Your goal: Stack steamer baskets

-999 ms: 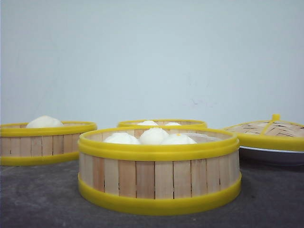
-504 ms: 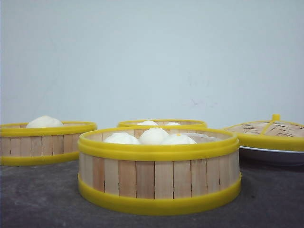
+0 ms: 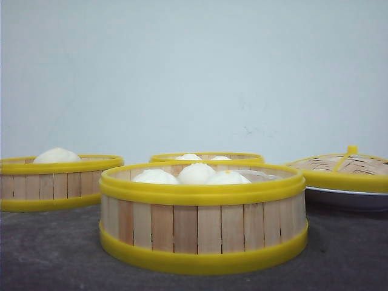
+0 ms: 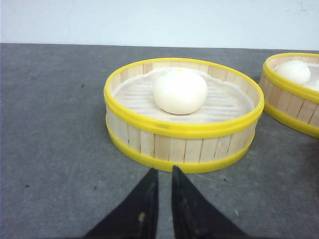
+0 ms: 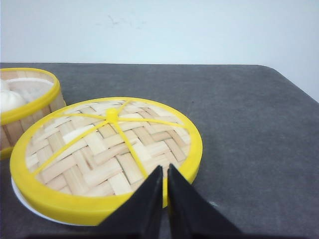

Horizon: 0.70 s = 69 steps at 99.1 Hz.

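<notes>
Three steamer baskets with pale slat walls and yellow rims stand apart on the dark table. The nearest basket (image 3: 203,218) is in the middle and holds three white buns. A second basket (image 3: 57,182) at the left holds one bun (image 4: 179,91). The third basket (image 3: 206,157) peeks out behind the middle one. In the left wrist view my left gripper (image 4: 164,172) is shut and empty, its tips just short of the one-bun basket (image 4: 182,142). My right gripper (image 5: 165,169) is shut too, holding nothing, above the near edge of the woven lid (image 5: 107,152). Neither gripper shows in the front view.
The domed woven lid (image 3: 342,170) with yellow rim and knob rests on a white plate (image 3: 345,199) at the right. The table's far right corner and edge (image 5: 294,82) lie beyond it. A pale wall stands behind the table.
</notes>
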Each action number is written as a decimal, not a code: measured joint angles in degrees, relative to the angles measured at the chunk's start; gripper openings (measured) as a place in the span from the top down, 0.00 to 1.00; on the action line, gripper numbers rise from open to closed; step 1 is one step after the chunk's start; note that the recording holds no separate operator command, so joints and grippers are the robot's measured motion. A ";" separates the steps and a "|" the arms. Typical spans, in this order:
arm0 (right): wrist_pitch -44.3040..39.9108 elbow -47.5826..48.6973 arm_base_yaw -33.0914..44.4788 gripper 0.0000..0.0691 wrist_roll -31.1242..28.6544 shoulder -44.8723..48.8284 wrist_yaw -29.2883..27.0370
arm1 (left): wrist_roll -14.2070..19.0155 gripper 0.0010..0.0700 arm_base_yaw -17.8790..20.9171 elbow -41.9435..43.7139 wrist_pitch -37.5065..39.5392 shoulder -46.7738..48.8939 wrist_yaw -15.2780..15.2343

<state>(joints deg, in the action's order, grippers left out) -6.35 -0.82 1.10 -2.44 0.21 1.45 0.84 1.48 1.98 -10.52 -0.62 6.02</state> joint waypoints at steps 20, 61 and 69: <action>0.00 0.00 0.00 0.98 0.00 0.00 0.00 | 0.00 0.98 0.00 0.00 0.04 -0.02 0.00; 4.44 -0.02 -0.04 0.98 -5.25 0.00 0.28 | 8.50 0.98 0.00 -0.04 2.69 0.00 0.02; 4.37 -0.02 -0.04 0.98 -9.11 0.00 1.03 | 10.45 0.98 0.00 -0.04 2.12 -0.02 0.02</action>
<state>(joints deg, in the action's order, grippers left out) -1.98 -0.84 1.06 -11.55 0.21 2.48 11.29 1.48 1.93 -8.40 -0.64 6.04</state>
